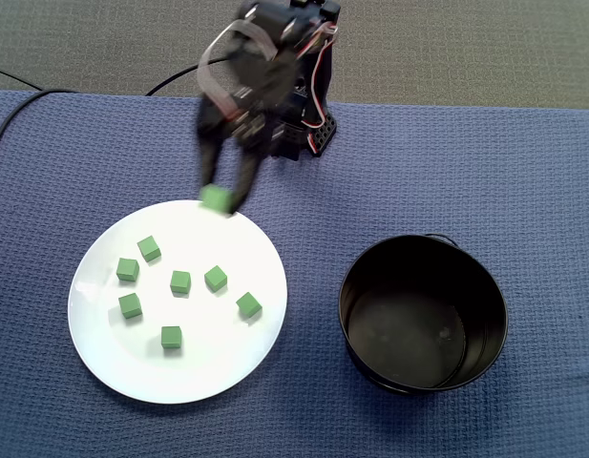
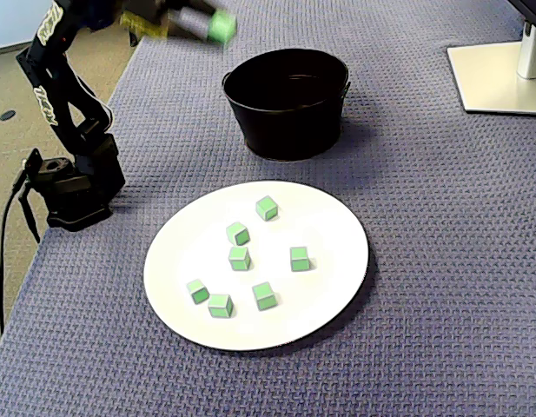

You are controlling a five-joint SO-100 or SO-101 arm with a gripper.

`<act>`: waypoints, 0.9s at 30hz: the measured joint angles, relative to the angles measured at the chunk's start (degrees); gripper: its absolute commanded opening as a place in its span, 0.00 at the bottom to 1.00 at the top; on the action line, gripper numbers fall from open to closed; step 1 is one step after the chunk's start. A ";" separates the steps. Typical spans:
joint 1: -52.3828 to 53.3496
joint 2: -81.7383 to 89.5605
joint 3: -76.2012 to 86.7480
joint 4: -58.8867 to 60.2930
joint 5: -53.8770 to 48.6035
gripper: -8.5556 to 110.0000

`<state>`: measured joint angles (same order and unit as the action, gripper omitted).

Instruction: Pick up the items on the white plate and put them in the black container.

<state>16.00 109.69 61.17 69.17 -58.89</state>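
Cubes of green colour, seven small ones, lie on the round white plate in a fixed view. The black two-finger gripper pinches one more green cube over the plate's far rim. The round black metal container stands to the right, apart. In a fixed view from the side, the blurred gripper holds this cube high, left of the container; the plate lies nearer.
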 measured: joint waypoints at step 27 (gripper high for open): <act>-39.02 0.00 67.59 -69.43 -1.58 0.07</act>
<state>-23.03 109.69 128.76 -0.26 -60.47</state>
